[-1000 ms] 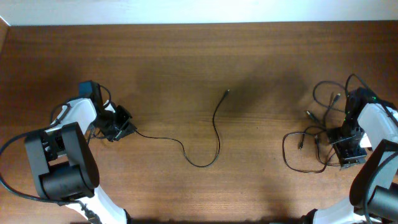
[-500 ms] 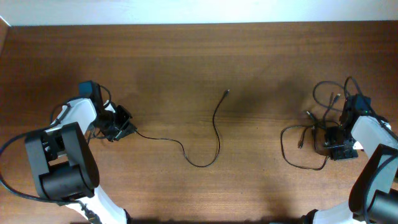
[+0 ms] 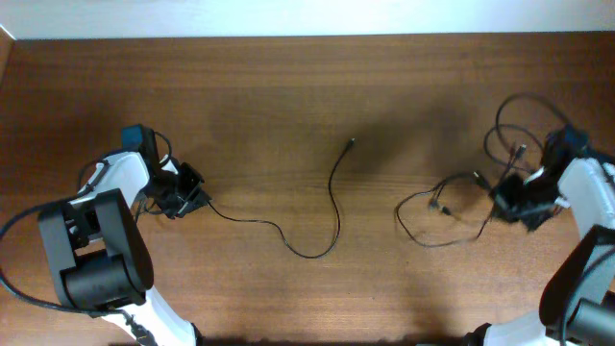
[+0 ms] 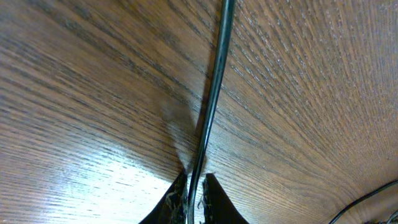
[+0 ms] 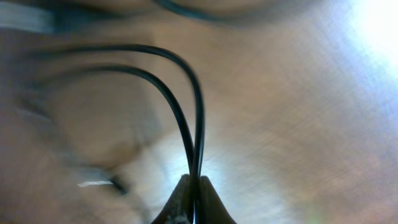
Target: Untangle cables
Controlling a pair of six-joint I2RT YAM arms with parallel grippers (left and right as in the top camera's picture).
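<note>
One thin black cable (image 3: pixel 336 207) lies loose across the table's middle, its plug end (image 3: pixel 351 143) pointing to the far side. Its near end runs into my left gripper (image 3: pixel 192 195), which is shut on it. In the left wrist view that cable (image 4: pixel 212 93) rises straight from between the pinched fingertips (image 4: pixel 194 198). On the right a tangle of looped cables (image 3: pixel 434 205) hangs from my right gripper (image 3: pixel 506 198). The right wrist view shows two strands (image 5: pixel 196 124) clamped between its shut jaws (image 5: pixel 194 198).
The brown wooden table (image 3: pixel 288 96) ends at a pale wall strip (image 3: pixel 307 17) along the far edge. Both arm bases stand at the near corners, the left base (image 3: pixel 91 259) and the right arm (image 3: pixel 586 240), each with thicker black wires of its own.
The right gripper has shut on the tangled cables and moved toward the far side, dragging their loops leftward over the table. The left gripper and its cable have not moved.
</note>
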